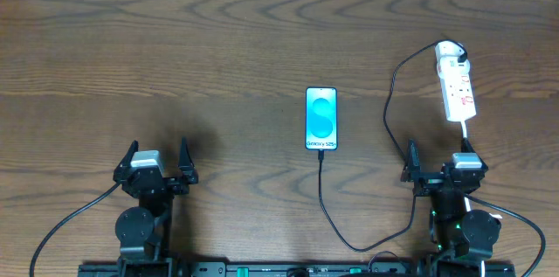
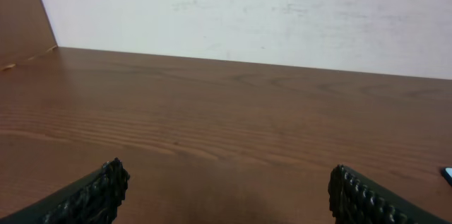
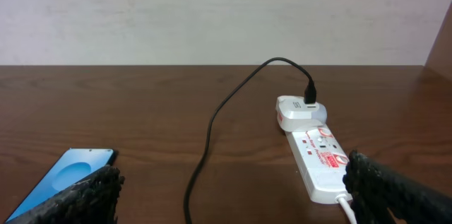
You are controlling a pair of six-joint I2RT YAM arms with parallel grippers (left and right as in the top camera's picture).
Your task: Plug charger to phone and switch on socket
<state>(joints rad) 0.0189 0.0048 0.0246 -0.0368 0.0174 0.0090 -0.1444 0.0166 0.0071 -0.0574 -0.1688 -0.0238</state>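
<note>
The phone (image 1: 320,118) lies flat at the table's middle, its blue screen up; the right wrist view shows it at lower left (image 3: 67,174). The black charger cable (image 1: 325,198) meets the phone's near edge, loops toward the front, then climbs (image 3: 212,125) to a white adapter (image 3: 296,109) in the far end of the socket (image 1: 456,85). The socket (image 3: 318,157) is a white strip with red marks. My right gripper (image 1: 438,159) is open just short of the socket, nothing between its fingers (image 3: 233,185). My left gripper (image 1: 158,153) stands open over bare wood (image 2: 229,189).
The socket's white cord (image 1: 465,133) runs toward my right arm's base. A wall stands behind the table's far edge (image 2: 247,58). A sliver of the phone (image 2: 448,174) shows at the right edge of the left wrist view.
</note>
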